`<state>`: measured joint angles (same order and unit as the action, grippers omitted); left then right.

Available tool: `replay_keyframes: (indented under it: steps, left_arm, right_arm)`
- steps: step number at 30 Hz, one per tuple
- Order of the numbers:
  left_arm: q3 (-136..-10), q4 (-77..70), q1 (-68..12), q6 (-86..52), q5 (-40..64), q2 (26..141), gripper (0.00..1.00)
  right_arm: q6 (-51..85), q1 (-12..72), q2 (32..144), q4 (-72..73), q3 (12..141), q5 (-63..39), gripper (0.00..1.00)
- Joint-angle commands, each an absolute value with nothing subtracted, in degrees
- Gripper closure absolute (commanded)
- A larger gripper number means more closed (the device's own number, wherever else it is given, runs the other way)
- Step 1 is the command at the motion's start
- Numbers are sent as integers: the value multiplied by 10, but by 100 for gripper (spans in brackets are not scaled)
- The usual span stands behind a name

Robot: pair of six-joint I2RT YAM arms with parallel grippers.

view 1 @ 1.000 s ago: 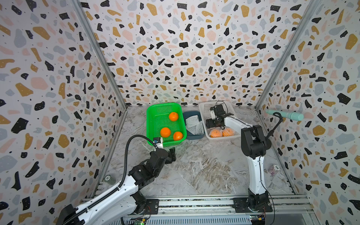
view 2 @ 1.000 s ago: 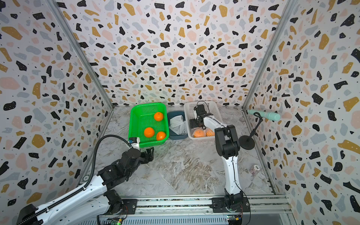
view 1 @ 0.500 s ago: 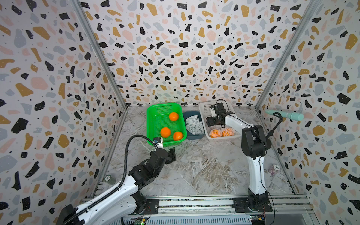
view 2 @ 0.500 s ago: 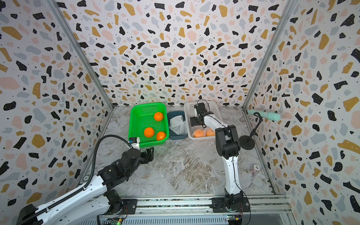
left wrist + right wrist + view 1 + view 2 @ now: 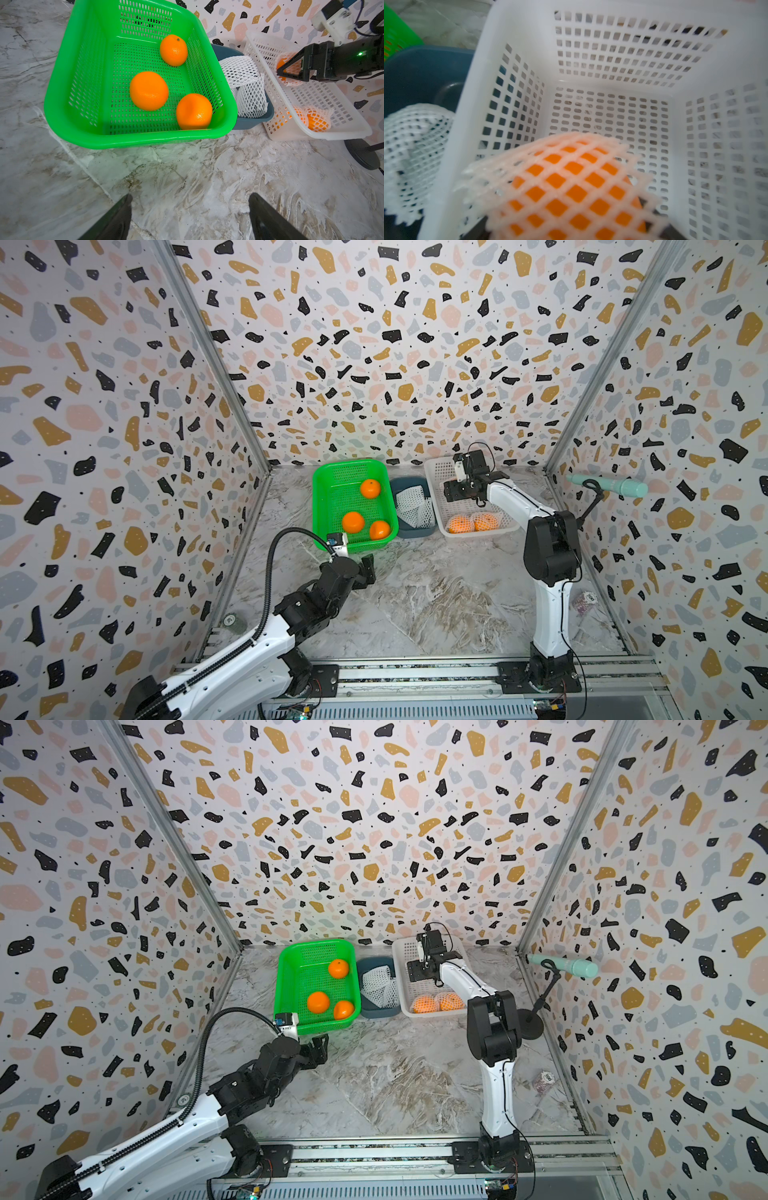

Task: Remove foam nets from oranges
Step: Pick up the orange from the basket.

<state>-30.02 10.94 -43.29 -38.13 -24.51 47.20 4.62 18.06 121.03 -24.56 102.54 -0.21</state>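
1. The right gripper (image 5: 454, 492) hangs over the far half of the white basket (image 5: 332, 136). Its jaws are spread wide on a netted orange (image 5: 571, 187), 1 jaw against each side as far as the right wrist view shows.
2. The left gripper (image 5: 190, 207) is wide and empty, low over the table (image 5: 436, 605), just short of the green basket (image 5: 56, 93).
3. From the left gripper, that fruit lies farther back and to the right, with the green basket and the blue bin (image 5: 249, 122) between them. The right arm is by far the nearer.
4. A frilled edge of net stands loose past the fruit and looks like the place to pinch. I cannot tell which way the sleeve's long axis runs.
5. 3 bare oranges (image 5: 148, 90) sit in the green basket, and 2 netted ones (image 5: 460, 524) sit at the white basket's near end. Shed foam nets (image 5: 245, 83) fill the bin.
6. The basket walls hem the right gripper in sideways, while straight up looks free. The table's middle offers open room for both arms to meet.
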Motion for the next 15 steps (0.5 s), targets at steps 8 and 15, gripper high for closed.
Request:
replay_keyframes:
  steps: [8,15]
  left_arm:
    - [-320,92,-431,-370,-248,471,11]
    - [-318,83,-431,-368,-247,474,11]
  right_arm:
    - [35,184,1091,-275,1000,8,19]
    - [33,217,1014,-272,938,28,19]
